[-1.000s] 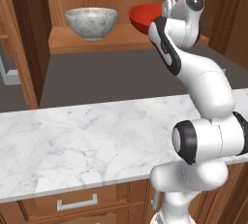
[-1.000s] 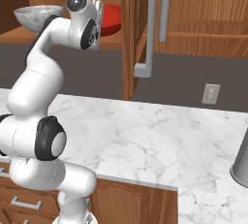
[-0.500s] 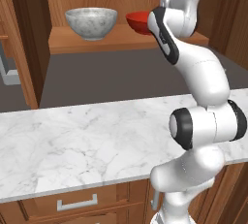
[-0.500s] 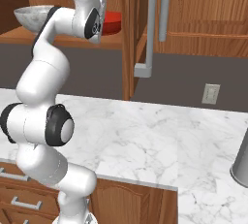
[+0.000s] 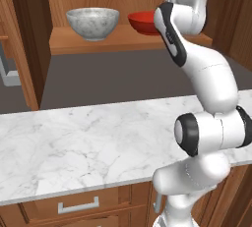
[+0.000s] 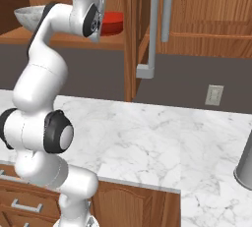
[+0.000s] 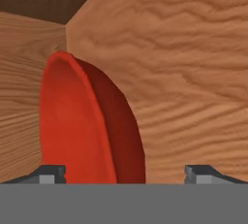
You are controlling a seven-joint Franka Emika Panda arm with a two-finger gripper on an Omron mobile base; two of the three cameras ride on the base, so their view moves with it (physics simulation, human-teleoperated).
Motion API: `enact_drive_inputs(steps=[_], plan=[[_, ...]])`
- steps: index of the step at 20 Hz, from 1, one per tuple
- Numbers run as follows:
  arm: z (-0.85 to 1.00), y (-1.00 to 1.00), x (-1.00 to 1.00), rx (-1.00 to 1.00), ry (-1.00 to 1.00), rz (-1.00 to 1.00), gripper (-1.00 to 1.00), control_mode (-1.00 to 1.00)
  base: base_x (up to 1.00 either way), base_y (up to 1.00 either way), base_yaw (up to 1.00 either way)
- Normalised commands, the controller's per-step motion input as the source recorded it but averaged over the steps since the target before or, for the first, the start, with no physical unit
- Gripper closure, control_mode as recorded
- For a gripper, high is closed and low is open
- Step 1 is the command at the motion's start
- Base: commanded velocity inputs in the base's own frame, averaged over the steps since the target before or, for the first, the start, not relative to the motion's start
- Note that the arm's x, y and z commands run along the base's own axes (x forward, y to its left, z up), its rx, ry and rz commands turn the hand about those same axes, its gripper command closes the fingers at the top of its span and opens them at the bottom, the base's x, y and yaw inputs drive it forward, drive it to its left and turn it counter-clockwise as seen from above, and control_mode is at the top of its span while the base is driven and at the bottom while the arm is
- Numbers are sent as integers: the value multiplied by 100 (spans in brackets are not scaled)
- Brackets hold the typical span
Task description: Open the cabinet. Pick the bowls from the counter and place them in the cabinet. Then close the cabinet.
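The cabinet stands open, and both bowls rest on its wooden shelf (image 5: 98, 43). The grey-white marble bowl (image 5: 92, 23) (image 6: 27, 17) sits to the left, and the glossy red bowl (image 5: 144, 23) (image 6: 112, 23) (image 7: 82, 121) to the right. My gripper (image 7: 125, 172) is raised to shelf height right in front of the red bowl. It is open, with its fingertips (image 7: 48, 173) spread wide, and it holds nothing. In the hand view the red bowl's rim shows just ahead, between the fingertips and nearer the left one. In both base views the arm hides part of the red bowl.
The white marble counter (image 5: 74, 142) (image 6: 162, 142) runs below the cabinet. An open cabinet door (image 6: 135, 34) with a grey bar handle (image 6: 153, 24) hangs right of the arm, the other door (image 5: 22, 49) at far left. A grey cylinder (image 6: 244, 164) stands at the counter's right end.
The jaws have spread from nearly shut to wide, letting go of the red bowl, which now sits on the shelf. The arm has straightened upward a little.
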Motion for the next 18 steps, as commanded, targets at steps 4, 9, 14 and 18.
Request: enact_drive_inputs(steps=[4, 9, 14, 18], plan=[[0, 0, -100, 0, -17, 0, -100, -100, 0, 0, 0], [0, 0, -100, 0, -12, 0, -100, -100, 0, 0, 0], [9, 0, -100, 0, -2, 0, -100, -100, 0, 0, 0], [19, 0, -100, 0, 0, 0, -100, -100, 0, 0, 0]])
